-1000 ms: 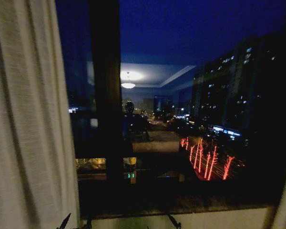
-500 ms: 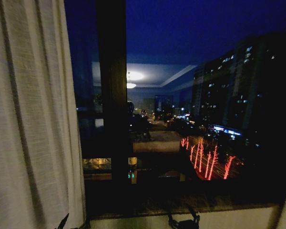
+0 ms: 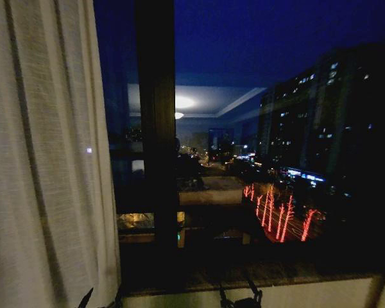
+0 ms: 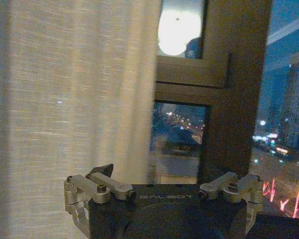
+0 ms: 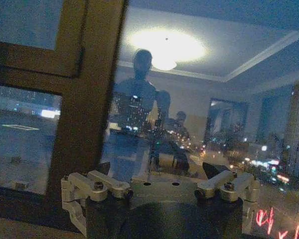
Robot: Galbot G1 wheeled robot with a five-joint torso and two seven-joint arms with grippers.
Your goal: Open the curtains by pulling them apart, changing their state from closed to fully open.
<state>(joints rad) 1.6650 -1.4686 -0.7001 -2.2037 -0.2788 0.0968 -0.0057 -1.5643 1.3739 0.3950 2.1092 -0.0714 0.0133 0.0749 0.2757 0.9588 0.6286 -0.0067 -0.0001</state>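
Home room: sheer curtains [image 3: 45, 160], night-city window [image 3: 276, 160].

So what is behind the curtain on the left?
Behind the curtain, nothing can be made out; the fabric covers it. Beside its edge are the dark window frame and glass with city lights.

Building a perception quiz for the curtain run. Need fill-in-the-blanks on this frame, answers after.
1. The sheer curtain hangs on the robot's ___ side of the window frame.
2. The left hand and right hand are both open and grip ___.
3. Through the glass, the dark sky and city lights show it is ___ outside.
Answers: left; nothing; night.
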